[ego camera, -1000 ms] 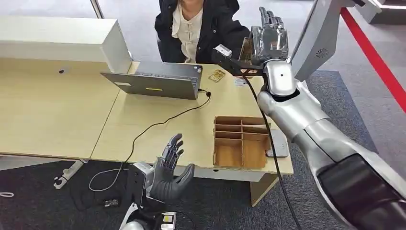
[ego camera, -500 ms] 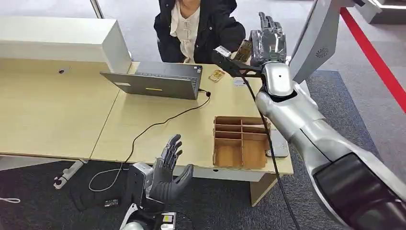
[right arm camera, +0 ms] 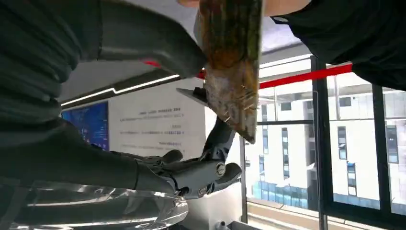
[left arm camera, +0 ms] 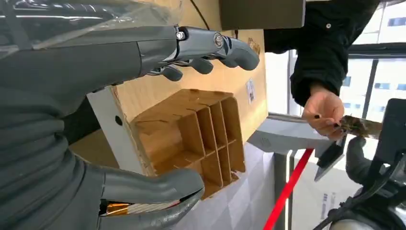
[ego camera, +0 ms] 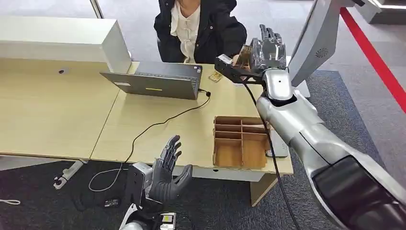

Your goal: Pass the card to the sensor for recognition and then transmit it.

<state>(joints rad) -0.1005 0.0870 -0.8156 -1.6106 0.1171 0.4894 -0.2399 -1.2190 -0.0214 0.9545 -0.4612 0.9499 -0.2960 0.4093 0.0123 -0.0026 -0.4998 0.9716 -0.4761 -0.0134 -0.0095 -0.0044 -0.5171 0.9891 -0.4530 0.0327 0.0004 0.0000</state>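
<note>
R hand (ego camera: 268, 48) w/ card (ego camera: 245, 52) dropped lower, over desk (ego camera: 57, 115).

Office setting. A light wooden surface (ego camera: 57, 115) made of two adjoining panels stands on dark grey carpet (ego camera: 340, 103); a red stripe (ego camera: 378, 62) crosses the paler floor at the far right. A white box-shaped unit (ego camera: 57, 40) sits on the far left corner of the surface. A grey slanted panel (ego camera: 318, 38) rises at the right. In the right wrist view, tall dark-framed windows (right arm camera: 354, 158) give daylight and show pale buildings outside.
</note>
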